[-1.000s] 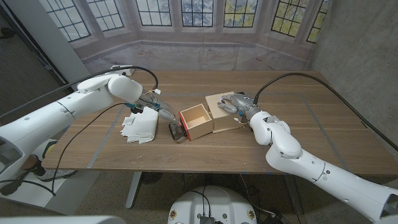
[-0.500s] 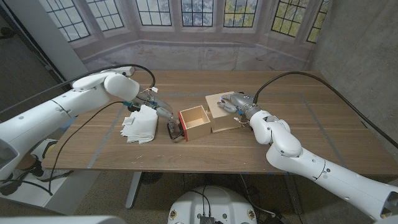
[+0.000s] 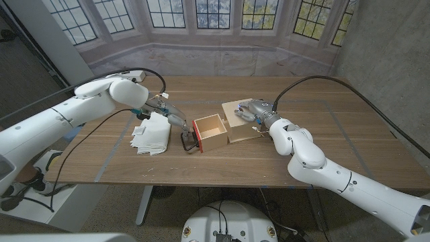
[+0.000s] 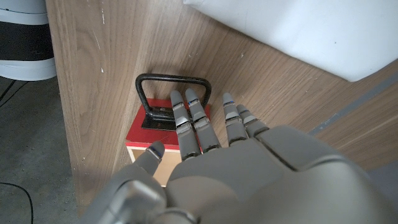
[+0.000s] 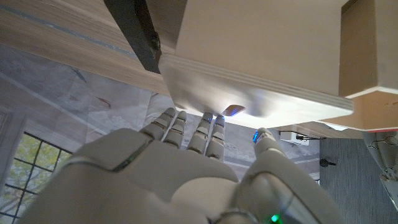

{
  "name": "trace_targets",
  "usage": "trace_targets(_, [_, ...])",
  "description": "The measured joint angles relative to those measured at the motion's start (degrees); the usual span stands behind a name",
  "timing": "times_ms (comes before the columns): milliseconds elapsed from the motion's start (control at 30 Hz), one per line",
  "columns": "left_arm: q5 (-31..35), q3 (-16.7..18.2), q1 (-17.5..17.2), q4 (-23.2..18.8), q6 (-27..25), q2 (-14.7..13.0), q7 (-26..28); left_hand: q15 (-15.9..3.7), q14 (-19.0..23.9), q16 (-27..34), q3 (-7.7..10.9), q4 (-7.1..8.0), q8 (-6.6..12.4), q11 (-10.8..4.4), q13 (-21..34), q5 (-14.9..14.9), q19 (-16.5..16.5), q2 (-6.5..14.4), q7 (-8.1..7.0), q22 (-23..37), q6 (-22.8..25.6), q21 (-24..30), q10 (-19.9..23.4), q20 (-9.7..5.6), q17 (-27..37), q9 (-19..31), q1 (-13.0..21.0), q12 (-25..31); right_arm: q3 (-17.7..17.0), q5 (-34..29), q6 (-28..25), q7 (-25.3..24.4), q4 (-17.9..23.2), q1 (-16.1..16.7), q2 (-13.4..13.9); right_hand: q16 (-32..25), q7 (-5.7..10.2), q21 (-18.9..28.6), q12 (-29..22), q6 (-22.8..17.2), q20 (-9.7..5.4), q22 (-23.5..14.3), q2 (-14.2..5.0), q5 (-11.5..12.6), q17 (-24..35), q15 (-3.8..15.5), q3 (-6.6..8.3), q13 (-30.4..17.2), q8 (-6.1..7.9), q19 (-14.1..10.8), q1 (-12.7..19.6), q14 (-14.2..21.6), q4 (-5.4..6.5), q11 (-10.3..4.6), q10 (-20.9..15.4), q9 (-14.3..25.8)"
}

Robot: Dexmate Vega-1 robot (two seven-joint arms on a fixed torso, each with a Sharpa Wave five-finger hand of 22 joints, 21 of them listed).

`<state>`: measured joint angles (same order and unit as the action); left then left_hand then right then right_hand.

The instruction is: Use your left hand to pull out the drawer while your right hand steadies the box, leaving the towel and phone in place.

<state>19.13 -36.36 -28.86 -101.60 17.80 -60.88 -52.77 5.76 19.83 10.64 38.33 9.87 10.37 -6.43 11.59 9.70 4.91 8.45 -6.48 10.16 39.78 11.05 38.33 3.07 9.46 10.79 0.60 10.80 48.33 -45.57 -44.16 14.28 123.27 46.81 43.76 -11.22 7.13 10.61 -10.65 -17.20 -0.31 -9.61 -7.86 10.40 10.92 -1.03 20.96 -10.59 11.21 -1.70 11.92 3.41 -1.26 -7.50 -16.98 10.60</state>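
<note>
The wooden drawer (image 3: 212,130) with its red front (image 4: 139,134) stands pulled out of the pale wooden box (image 3: 240,130), toward the table's left. A black loop handle (image 3: 189,142) (image 4: 173,79) lies at the drawer's front. My left hand (image 3: 168,113) (image 4: 211,163) hovers just left of the drawer with its fingers stretched toward the handle, holding nothing. My right hand (image 3: 254,111) (image 5: 177,165) rests on top of the box (image 5: 261,56) with its fingers spread. A white towel (image 3: 151,134) lies folded on the table under my left arm.
The table's front edge (image 3: 201,183) runs close below the drawer. A black cable (image 3: 316,82) arcs over the table from my right arm. Bare wood stretches to the right of the box.
My left hand has barely moved and is still at the handle. The drawer, box, towel and right hand stay where they were.
</note>
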Motion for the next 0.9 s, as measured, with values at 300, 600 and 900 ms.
trace_targets(300, [-0.1, 0.8, -0.6, -0.7, -0.3, -0.5, 1.0, 0.50, -0.5, -0.3, 0.15, -0.15, -0.28, 0.12, 0.0, 0.0, 0.0, 0.0, -0.46, 0.0, -2.4, 0.0, -2.2, 0.00, 0.0, 0.0, 0.0, -0.3, -0.3, -0.3, 0.6, 0.0, 0.9, 0.0, 0.0, 0.0, 0.01, 0.0, 0.1, 0.0, 0.21, 0.0, 0.00, 0.0, 0.0, -0.26, 0.23, -0.2, 0.00, -0.2, 0.0, 0.3, -0.24, 0.41, 0.1, 0.0])
trace_targets(600, [-0.3, 1.6, -1.3, -1.3, -0.4, -1.1, 2.2, 0.81, -0.8, -0.3, 0.39, -0.39, -0.28, 0.28, -0.1, 0.0, 0.3, -0.3, -0.89, 0.0, -3.8, 0.0, -3.6, 0.31, 0.0, 0.0, 0.3, -0.3, -0.5, -1.2, 0.8, 0.3, 2.1, 0.0, 0.0, 0.0, -0.12, 0.0, -0.3, 0.1, 0.62, 0.0, 0.00, 0.0, 0.0, -0.31, 0.47, -0.6, 0.00, -0.6, 0.0, 0.3, -0.47, 0.96, 0.0, 0.0])
trace_targets(900, [-0.4, 2.5, -2.1, -1.6, -0.4, -1.7, 3.6, 1.01, -1.0, -0.5, 0.57, -0.57, -0.28, 0.29, -0.1, 0.0, 0.3, -0.3, -1.20, 0.0, -4.1, 0.0, -5.0, 0.31, 0.0, 0.0, 0.3, -0.3, -1.0, -2.7, 0.9, 0.3, 3.3, 0.1, -0.6, 0.0, -0.19, 0.0, -0.1, 0.2, 0.83, 0.0, 0.00, 0.0, 0.0, -0.31, 0.30, -0.3, 0.06, -0.8, 0.0, 0.3, -0.96, 1.04, 0.0, 0.0])
